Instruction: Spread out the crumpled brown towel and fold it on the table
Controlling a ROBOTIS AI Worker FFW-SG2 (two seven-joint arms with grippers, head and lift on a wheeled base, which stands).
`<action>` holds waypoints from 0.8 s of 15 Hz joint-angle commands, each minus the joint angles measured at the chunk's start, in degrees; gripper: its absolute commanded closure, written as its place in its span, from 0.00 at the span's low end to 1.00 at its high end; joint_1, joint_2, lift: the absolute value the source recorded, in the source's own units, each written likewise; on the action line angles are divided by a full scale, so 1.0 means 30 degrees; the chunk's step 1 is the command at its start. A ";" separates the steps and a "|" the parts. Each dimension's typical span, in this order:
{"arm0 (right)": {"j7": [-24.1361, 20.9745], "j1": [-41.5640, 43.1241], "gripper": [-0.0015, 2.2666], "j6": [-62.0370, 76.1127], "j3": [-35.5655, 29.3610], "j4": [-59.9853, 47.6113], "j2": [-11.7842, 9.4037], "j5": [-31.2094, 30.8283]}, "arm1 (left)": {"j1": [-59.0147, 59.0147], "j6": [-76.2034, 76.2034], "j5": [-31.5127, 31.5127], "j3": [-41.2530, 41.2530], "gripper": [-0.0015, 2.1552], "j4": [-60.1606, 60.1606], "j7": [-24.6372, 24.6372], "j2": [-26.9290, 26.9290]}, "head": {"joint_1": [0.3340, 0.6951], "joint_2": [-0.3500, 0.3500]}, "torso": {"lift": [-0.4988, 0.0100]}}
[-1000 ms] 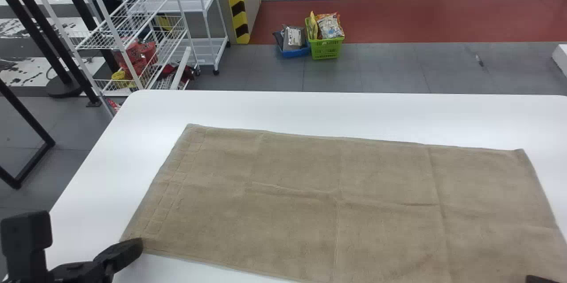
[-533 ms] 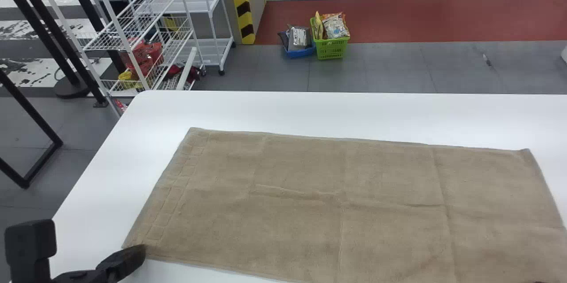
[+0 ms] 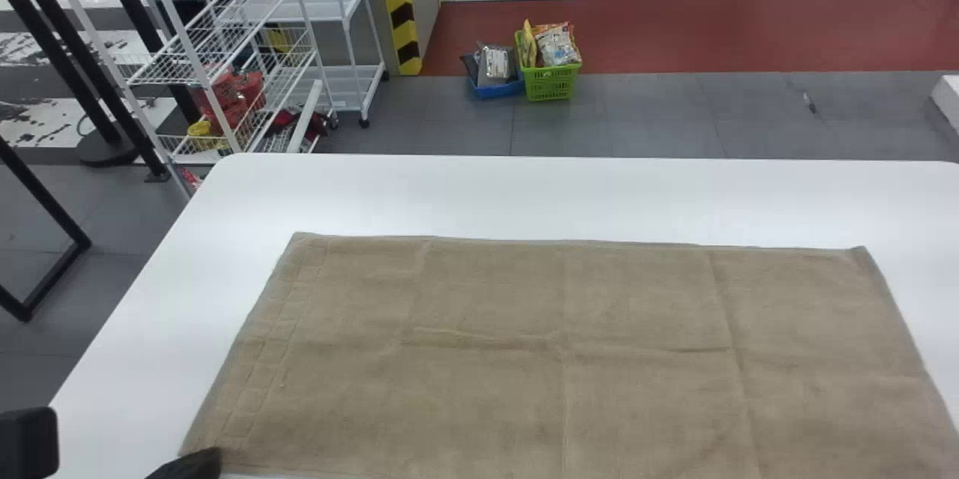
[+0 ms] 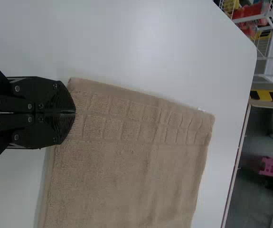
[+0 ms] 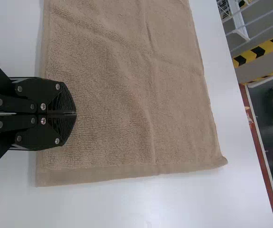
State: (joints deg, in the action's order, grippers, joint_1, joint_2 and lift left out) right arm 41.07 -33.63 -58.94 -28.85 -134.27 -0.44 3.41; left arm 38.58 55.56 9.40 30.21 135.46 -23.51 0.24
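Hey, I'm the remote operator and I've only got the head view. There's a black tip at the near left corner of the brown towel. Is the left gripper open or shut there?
Observer: Shut. In the left wrist view, the left gripper has its two tips together at the brown towel; whether cloth is pinched between them, I can't tell.

Operator: And where's the right gripper?

Observer: The right wrist view has the right gripper shut too, over the towel's near edge, a little in from its near right corner.
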 commanded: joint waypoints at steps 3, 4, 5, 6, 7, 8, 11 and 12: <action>0.0108 0.0428 0.78 -0.0321 -0.0139 -0.0360 0.0030 0.0125 | -0.0203 -0.0368 0.0734 0.0537 0.83 0.0578 -0.0104 -0.0130 | 1.00 0.67 | 0.73; 0.0078 0.0428 0.78 -0.0379 -0.0168 -0.0682 0.0030 0.0125 | -0.0320 -0.0368 0.0881 0.0537 0.80 0.0841 -0.0192 -0.0130 | 1.00 0.67 | 0.73; 0.0108 0.0516 0.78 -0.0555 -0.0197 -0.0946 0.0030 0.0125 | -0.0350 -0.0193 0.1027 0.0566 0.65 0.1134 -0.0222 -0.0130 | 1.00 0.66 | 0.73; 0.0108 0.0692 0.78 -0.0789 -0.0373 -0.1151 0.0088 0.0125 | -0.0350 -0.0075 0.1233 0.0566 0.41 0.1427 -0.0280 -0.0130 | 1.00 0.65 | 0.73; 0.0108 0.0926 0.78 -0.0789 -0.0578 -0.1151 0.0088 0.0125 | -0.0408 -0.0075 0.1438 0.0566 0.14 0.1603 -0.0368 -0.0130 | 1.00 0.64 | 0.73; 0.0166 0.1366 0.78 -0.0555 -0.0725 -0.1063 0.0117 0.0125 | -0.0672 -0.0075 0.1438 0.0566 0.03 0.1603 -0.0515 -0.0130 | 1.00 0.63 | 0.73; 0.1514 0.3915 0.36 0.2140 -0.1340 0.0842 0.0088 0.0623 | -0.2605 -0.0134 0.1086 0.0478 0.03 0.1105 -0.0690 -0.0130 | 1.00 0.57 | 0.73; 0.1895 0.5057 0.29 0.3078 -0.1428 0.1574 0.0117 0.0564 | -0.3719 -0.0134 0.0764 0.0361 0.03 0.0402 -0.1071 -0.0110 | 1.00 0.57 | 0.73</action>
State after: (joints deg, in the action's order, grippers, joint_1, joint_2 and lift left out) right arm 46.02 -22.82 -53.76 -32.62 -132.67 -0.15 4.96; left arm 31.37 55.26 12.71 31.60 138.80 -26.07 0.00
